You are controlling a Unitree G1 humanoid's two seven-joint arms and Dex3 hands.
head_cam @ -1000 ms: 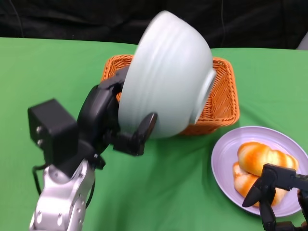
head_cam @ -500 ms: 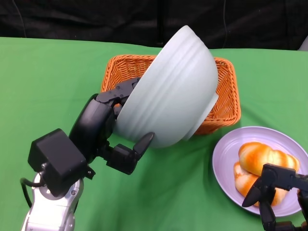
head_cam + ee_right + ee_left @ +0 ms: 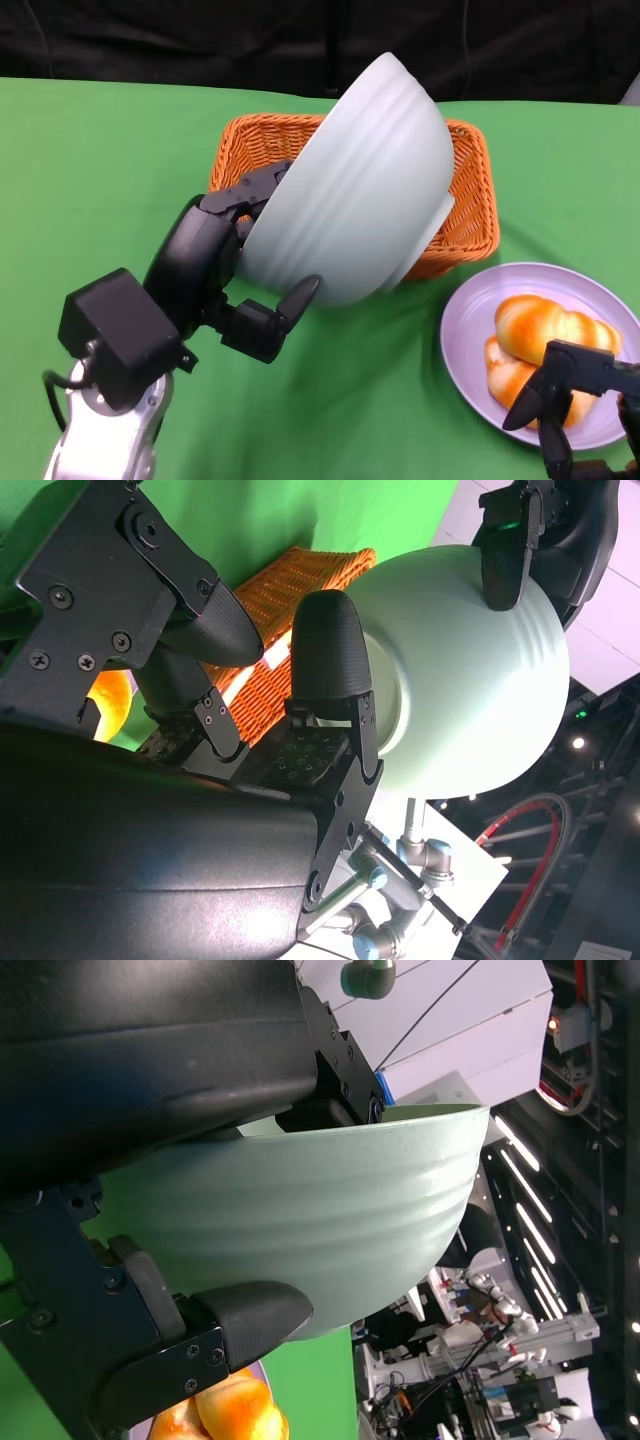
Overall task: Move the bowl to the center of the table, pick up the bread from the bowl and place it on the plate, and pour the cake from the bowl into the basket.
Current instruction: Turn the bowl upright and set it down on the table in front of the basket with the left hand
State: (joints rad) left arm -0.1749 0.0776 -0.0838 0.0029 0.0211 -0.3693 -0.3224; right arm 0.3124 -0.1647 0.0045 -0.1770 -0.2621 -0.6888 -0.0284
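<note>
In the head view the left hand (image 3: 225, 270) grips the pale green bowl (image 3: 350, 185), fingers over its rim on the far side and the thumb pressed against its ribbed outer wall; the bowl is tipped far over, its mouth turned toward the orange wicker basket (image 3: 470, 200) that stands near the far edge of the green table (image 3: 90, 170), and it hangs above the basket's front wall. Whether the cake is in the bowl or the basket cannot be told, since the bowl hides both insides. A lilac plate (image 3: 465, 335) sits at the table's near right corner with the glazed bread (image 3: 535, 330) lying on it. The right hand (image 3: 570, 395) hovers over the plate's near rim, its fingers bent and apart, holding nothing. In the right wrist view that hand's fingers (image 3: 325, 660) are spread and empty, with the bowl (image 3: 470, 680) and basket (image 3: 290, 590) beyond them. In the left wrist view the thumb (image 3: 245, 1315) presses the bowl's (image 3: 300, 1220) ribbed side, and a bit of bread (image 3: 225, 1415) shows past it.
</note>
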